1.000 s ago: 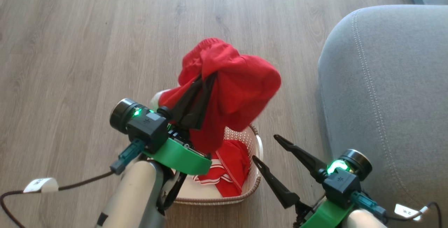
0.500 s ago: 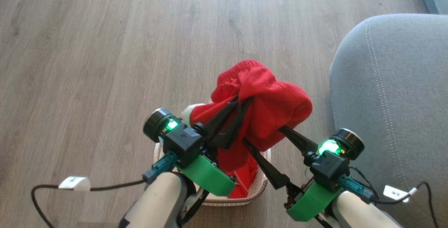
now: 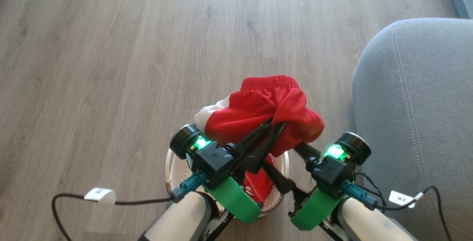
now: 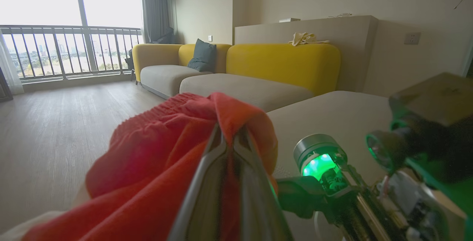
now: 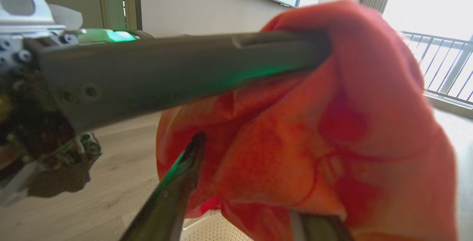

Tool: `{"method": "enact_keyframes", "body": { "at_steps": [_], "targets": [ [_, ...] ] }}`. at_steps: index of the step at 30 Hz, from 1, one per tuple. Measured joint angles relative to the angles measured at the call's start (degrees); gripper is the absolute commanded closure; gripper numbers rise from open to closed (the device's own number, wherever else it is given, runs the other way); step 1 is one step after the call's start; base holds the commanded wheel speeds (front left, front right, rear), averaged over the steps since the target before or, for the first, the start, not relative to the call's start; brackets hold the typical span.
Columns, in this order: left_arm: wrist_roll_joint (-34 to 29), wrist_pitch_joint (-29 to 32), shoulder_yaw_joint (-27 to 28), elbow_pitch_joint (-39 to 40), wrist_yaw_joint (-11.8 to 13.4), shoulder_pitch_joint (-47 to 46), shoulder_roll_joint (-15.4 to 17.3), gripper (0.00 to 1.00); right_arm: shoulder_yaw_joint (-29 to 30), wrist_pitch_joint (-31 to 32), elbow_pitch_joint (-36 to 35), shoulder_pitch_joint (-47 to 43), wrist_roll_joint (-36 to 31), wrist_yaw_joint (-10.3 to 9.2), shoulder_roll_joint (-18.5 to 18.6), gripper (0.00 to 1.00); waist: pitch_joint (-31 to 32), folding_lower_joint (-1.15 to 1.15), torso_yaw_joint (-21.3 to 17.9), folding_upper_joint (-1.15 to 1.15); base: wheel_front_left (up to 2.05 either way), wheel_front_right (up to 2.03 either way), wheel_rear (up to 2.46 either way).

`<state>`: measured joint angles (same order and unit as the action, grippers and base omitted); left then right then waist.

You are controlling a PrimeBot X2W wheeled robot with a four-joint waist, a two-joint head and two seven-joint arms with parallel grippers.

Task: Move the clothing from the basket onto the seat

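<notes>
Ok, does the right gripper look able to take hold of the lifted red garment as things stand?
Probably yes. The right gripper is open with the red garment hanging between its fingers, while the left gripper holds it above the basket; nothing else seems in the way.

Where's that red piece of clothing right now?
In the head view's centre, the red garment hangs from the left tool, above the basket, left of the grey seat.

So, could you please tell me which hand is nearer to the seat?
Right. The right hand is a little left of the seat; the left hand, gripping the clothing, is farther left.
</notes>
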<state>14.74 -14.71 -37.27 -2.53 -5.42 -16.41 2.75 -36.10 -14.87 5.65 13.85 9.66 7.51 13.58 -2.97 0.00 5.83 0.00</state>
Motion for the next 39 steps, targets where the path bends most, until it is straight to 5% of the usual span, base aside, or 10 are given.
{"method": "enact_keyframes", "body": {
  "at_steps": [14,15,16,18,21,39],
  "targets": [
    [-0.02,0.00,0.32,-0.13,1.15,-1.21,0.02,1.00,4.63,0.00,0.07,0.00,0.49,0.00,-1.45,1.00,-0.80,0.00,0.09,0.00,0.00,0.00,0.00],
    [-0.02,0.00,0.36,-0.01,1.27,-1.21,0.02,0.93,5.00,0.00,-0.15,-0.02,0.49,0.00,-1.49,1.00,-0.82,0.00,0.07,0.00,0.00,0.00,0.00],
    [-0.02,0.00,0.40,0.18,1.64,-1.21,0.02,0.65,5.41,0.00,-0.43,-0.05,0.49,0.00,-1.59,1.00,-0.83,0.00,0.06,0.00,0.00,0.00,0.00],
    [-0.03,0.00,0.47,0.32,1.66,-1.21,0.02,0.32,6.34,0.00,-0.91,-0.09,0.48,0.00,-1.81,1.00,-0.85,0.00,0.02,0.00,0.00,0.00,0.00],
    [-0.15,0.00,0.90,0.27,2.11,-1.20,0.00,0.00,7.51,0.00,-1.79,-0.15,0.22,0.00,-2.03,1.00,-0.85,0.00,-0.08,0.00,0.00,0.00,0.00],
    [-3.11,0.00,4.03,-6.62,0.54,3.08,0.02,0.00,21.94,0.00,-4.58,-1.03,-2.13,0.00,-1.87,1.00,-0.32,0.00,-0.33,0.00,0.00,0.00,0.00]
  ]
}}
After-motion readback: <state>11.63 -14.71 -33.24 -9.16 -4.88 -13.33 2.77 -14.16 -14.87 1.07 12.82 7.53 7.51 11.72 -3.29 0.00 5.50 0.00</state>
